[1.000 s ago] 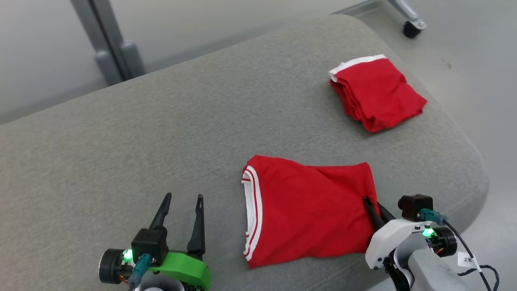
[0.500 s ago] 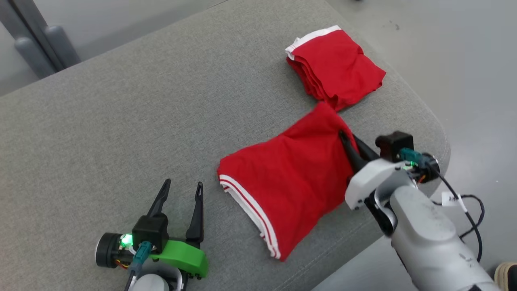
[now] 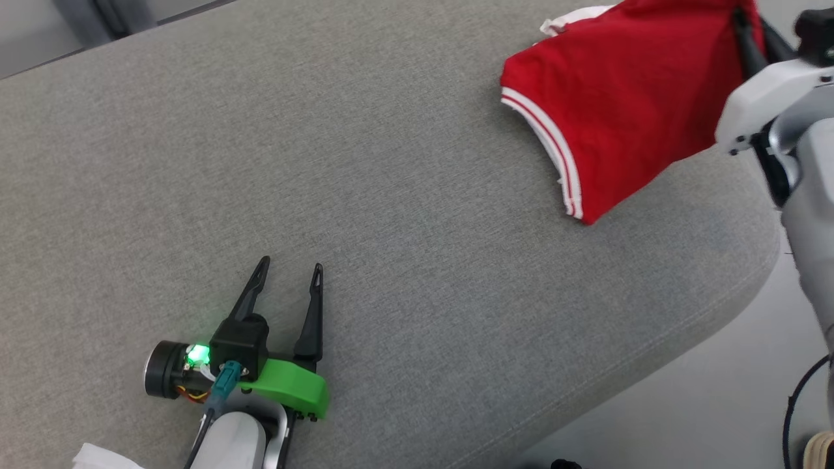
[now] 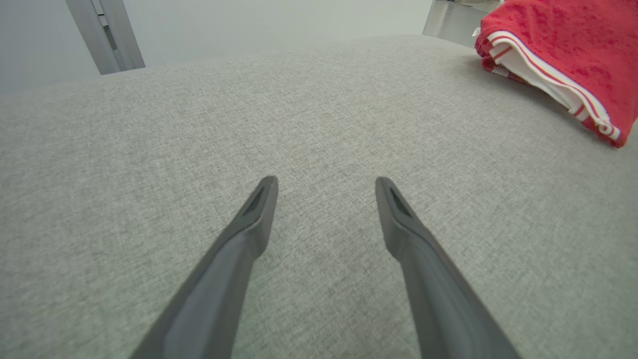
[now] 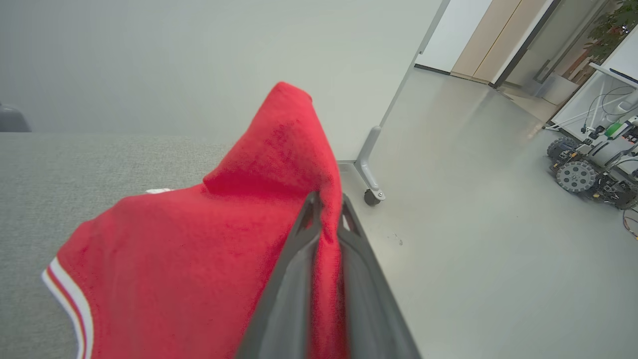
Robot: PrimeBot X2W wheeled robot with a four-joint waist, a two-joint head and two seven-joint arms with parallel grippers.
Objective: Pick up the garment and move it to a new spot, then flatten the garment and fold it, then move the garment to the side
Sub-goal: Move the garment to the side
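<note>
The garment (image 3: pixel 619 98), a folded red shirt with red-white stripe trim along its lower left edge, hangs at the top right of the head view. My right gripper (image 3: pixel 749 26) is shut on its far right corner and holds that corner up. The right wrist view shows the red cloth (image 5: pixel 199 259) pinched between the closed fingers of my right gripper (image 5: pixel 326 204). My left gripper (image 3: pixel 290 266) rests low on the grey cushion at the lower left, open with nothing between its fingers. From the left wrist, the open left gripper (image 4: pixel 326 184) points across bare cushion, with the garment (image 4: pixel 573 45) far right.
The grey cushion (image 3: pixel 391 163) ends in a rounded edge (image 3: pixel 717 293) at the right, with floor beyond. A white edge of cloth (image 3: pixel 573 19) peeks out behind the garment. A frame leg with a caster (image 5: pixel 371 194) and a wheeled machine (image 5: pixel 583 169) stand on the floor.
My right gripper has lifted the garment and carried it toward the cushion's far right end. The head camera has not followed it. The left gripper has moved lower and stayed open.
</note>
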